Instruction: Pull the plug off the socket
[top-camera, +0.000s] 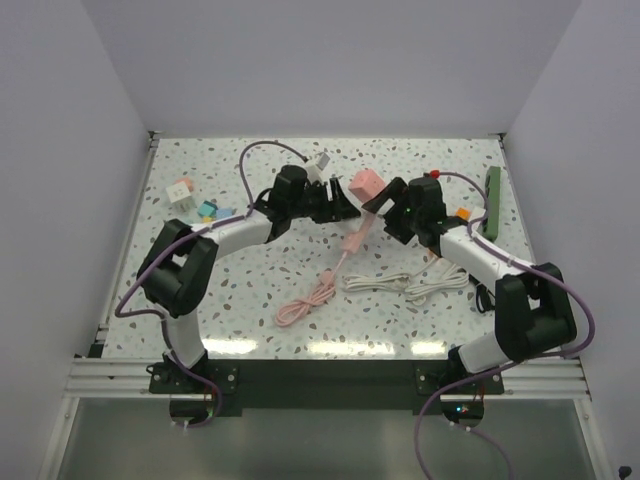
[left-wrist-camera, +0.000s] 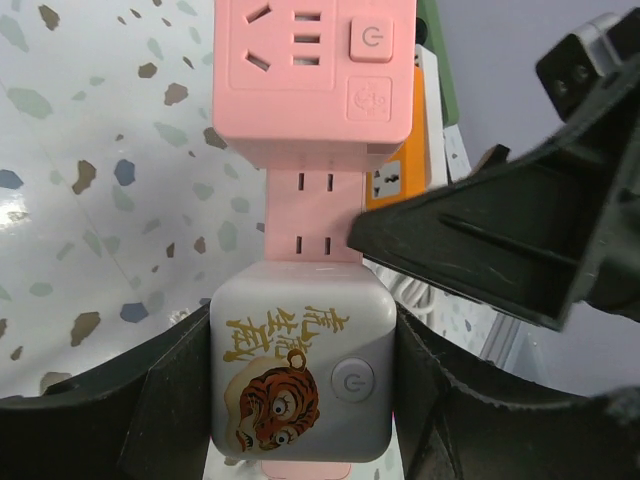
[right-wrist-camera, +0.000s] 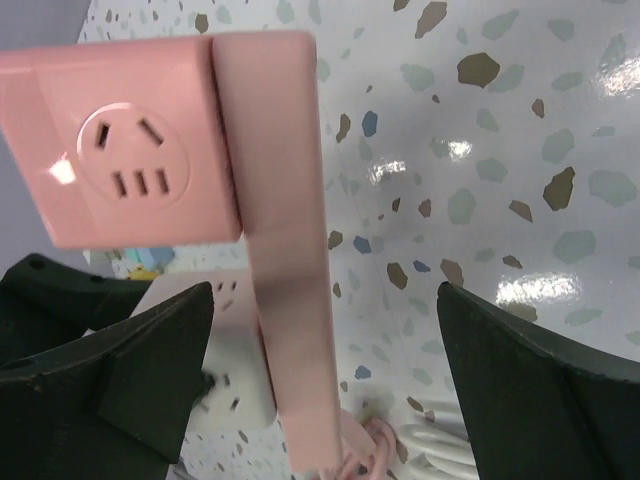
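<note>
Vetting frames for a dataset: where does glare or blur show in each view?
Top external: even light, bright reflected streaks along the table's near edge. Left wrist: tiger-printed white cube sharp, a glare patch on the table at the left edge. Right wrist: glare patches on the table, a hot spot on the pink socket block.

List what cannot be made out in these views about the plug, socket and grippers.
- Left wrist view: the plug's pins, buried where the tiger cube meets the pink strip; the left gripper covers the cube's sides.
- Right wrist view: the right gripper's base, cut off by the bottom edge.
- Top view: the tiger cube, hidden between the left gripper and right gripper; the coloured bits at far left, too small to name.
</note>
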